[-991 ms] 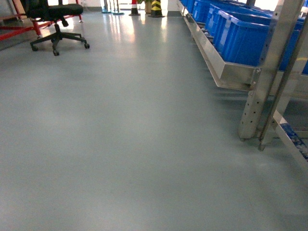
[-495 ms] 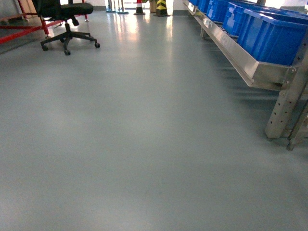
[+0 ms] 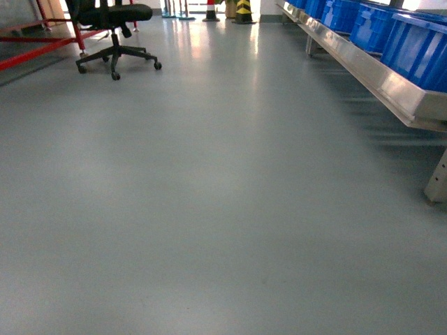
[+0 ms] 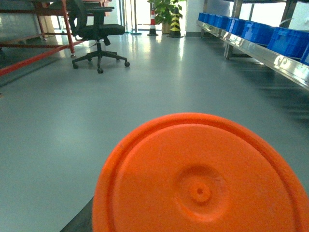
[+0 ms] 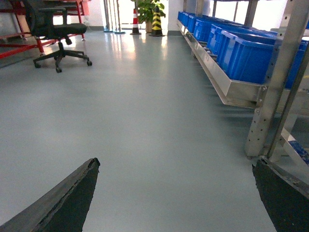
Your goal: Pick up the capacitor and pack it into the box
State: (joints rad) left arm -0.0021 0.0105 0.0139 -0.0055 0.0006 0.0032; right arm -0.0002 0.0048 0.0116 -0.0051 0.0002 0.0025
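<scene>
The ground is a smooth, shiny grey floor [image 3: 223, 195] in a big bright room, and light shines on it far ahead. My right hand [image 5: 176, 203] is spread wide. Its two dark fingers [image 5: 67, 203] sit far apart at the bottom corners of the right wrist view, with only floor between them. Right in front of my left hand [image 4: 193, 212] is the bright orange round capacitor [image 4: 200, 179]. I see its flat end, with a ring and a little dimple in the middle. It fills the bottom of the left wrist view and hides most of my fingers there. Only a dark sliver peeks out at its lower left edge, but that hand is most likely closed on it. The head view shows neither hand and no orange thing, only floor. Far ahead and to the left of both hands stands a black office chair on wheels [image 3: 115, 21], next to a red metal frame [image 3: 35, 52]. Along the right runs a long silver metal rack [image 3: 377, 70] with big blue plastic bins [image 3: 412, 42] on it. One silver rack post [image 5: 270, 87] stands close to the right of my right hand. At the far end are a red and white cone [image 3: 211, 10], a yellow and black striped post [image 3: 243, 8] and a green leafy plant [image 4: 164, 9].
</scene>
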